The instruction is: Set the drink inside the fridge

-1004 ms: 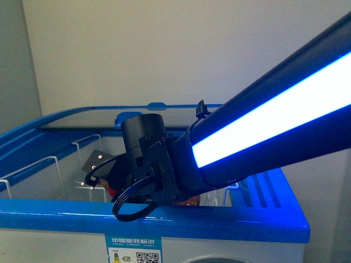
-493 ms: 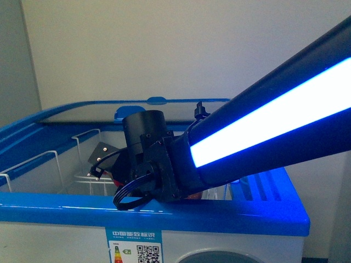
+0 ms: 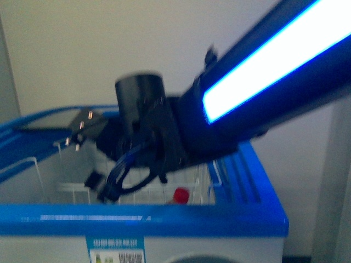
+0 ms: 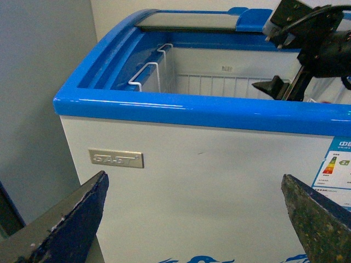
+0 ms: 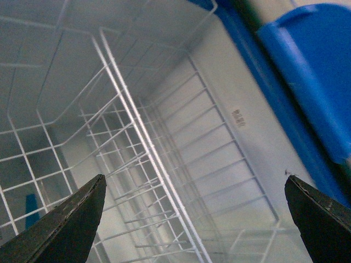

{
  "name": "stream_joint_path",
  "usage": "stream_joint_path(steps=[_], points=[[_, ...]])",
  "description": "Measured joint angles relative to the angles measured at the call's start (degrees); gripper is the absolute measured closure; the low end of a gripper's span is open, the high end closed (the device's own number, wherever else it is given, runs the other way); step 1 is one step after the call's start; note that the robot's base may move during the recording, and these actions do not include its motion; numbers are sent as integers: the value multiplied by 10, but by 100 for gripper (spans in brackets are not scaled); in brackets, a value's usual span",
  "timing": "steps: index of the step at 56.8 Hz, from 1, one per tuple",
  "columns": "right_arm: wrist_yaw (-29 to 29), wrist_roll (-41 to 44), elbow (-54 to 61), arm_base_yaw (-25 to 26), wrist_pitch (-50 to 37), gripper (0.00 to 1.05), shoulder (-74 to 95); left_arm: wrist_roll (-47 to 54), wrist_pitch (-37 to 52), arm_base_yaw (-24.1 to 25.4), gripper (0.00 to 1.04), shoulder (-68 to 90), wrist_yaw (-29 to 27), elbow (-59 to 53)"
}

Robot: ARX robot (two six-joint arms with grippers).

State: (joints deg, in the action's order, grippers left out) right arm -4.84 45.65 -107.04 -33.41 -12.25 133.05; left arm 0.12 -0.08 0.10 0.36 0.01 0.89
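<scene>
Front view – right arm: black arm with a glowing white-blue strip (image 3: 263, 71) reaching in from 2 o'clock, blurred, over the open top of the white chest fridge with blue rim (image 3: 164, 219).
Front view – right gripper (image 3: 90, 150): black fingers spread apart above the white wire basket (image 3: 159, 194), nothing between them.
Front view – drink: only the red cap of the small bottle (image 3: 180, 195) shows, low in the basket at 5 o'clock from the gripper, just behind the front rim.
Left wrist view – left gripper (image 4: 194, 219): jaws wide, hanging empty before the fridge's white front wall (image 4: 219, 181).
Left wrist view – right gripper (image 4: 285, 55): over the fridge opening at 1 o'clock.
Right wrist view – right gripper (image 5: 194, 216): two dark fingertips wide apart, empty, facing the wire basket (image 5: 137, 142) and white inner wall; blue rim (image 5: 307, 71) at 2 o'clock.
</scene>
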Motion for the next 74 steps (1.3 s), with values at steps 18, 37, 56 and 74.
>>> stream_joint_path(steps=[18,37,56,74], points=[[-80,-132,162,73,-148,7,-197,0,0,0,8,0,0,0],[-145,-345,407,219,-66,7,-460,0,0,0,8,0,0,0],[47,-445,871,334,-30,55,-954,0,0,0,8,0,0,0],[49,-450,982,334,-42,102,-1069,0,0,0,8,0,0,0]])
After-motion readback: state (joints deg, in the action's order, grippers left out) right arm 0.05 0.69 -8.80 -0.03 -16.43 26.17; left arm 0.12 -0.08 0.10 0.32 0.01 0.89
